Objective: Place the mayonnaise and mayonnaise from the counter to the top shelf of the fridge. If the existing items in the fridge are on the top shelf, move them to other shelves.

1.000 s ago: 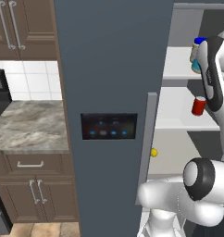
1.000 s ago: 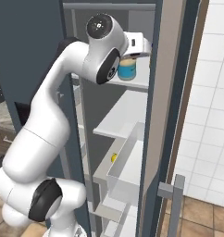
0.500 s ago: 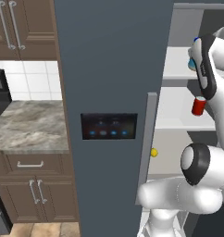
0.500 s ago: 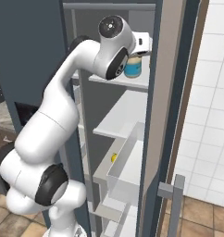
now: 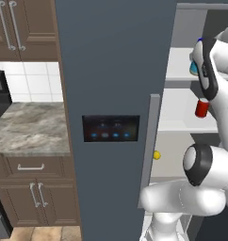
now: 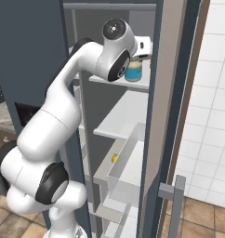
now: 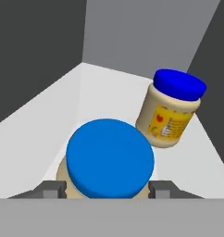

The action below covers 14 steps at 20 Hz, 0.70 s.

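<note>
At the far left of the left base view the marbled surface (image 5: 26, 127) lay beside the dark fridge (image 5: 113, 61). Further right, inside the fridge, the red can (image 5: 201, 108) stood on a lower shelf (image 5: 179, 123) and the tiny yellow ball (image 5: 156, 155) sat lower still.

In the hand view the claw (image 7: 107, 189) was spread wide around a blue-lidded mayonnaise jar (image 7: 110, 159), its fingers (image 7: 51, 190) flanking the lid over the top shelf (image 7: 104, 90). To the right of it stood the second mayonnaise jar (image 7: 171, 109), cream-yellow with a yellow label, close by on the same shelf.

The likely risk was a nudge: if the held jar were released while tilted, or the claw drew back sideways, it could knock the neighbouring jar.

The arm rose from the base, elbow bent high, with its wrist reaching into the fridge at top-shelf level.
</note>
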### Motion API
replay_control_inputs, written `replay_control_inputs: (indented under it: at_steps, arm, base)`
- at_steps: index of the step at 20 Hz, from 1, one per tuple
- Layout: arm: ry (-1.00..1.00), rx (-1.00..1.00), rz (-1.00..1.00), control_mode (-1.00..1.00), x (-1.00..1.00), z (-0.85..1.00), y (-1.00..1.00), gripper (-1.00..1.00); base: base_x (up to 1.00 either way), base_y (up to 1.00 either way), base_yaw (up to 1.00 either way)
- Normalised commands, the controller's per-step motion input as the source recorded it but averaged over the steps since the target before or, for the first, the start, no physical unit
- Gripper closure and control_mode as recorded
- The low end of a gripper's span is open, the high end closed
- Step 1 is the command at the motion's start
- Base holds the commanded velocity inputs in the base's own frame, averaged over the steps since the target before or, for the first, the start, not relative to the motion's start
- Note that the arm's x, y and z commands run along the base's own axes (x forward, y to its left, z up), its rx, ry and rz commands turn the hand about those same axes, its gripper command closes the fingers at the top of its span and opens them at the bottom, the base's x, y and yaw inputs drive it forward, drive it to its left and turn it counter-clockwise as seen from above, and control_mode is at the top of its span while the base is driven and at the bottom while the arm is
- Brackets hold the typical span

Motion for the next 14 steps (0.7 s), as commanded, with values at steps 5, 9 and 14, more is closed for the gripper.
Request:
replay_control_inputs:
  at_steps: [5,9,14]
  arm:
    - [0.0,0.0,0.0,-1.0,0.47,-0.01,0.0,1.0]
    - [0.0,0.0,0.0,-1.0,0.4,0.0,0.0,1.0]
    - [0.0,0.0,0.0,-1.0,0.21,0.0,0.0,-1.0]
  base:
    - [0.0,0.0,0.0]
    - [0.0,0.0,0.0]
    - [0.0,0.0,0.0]
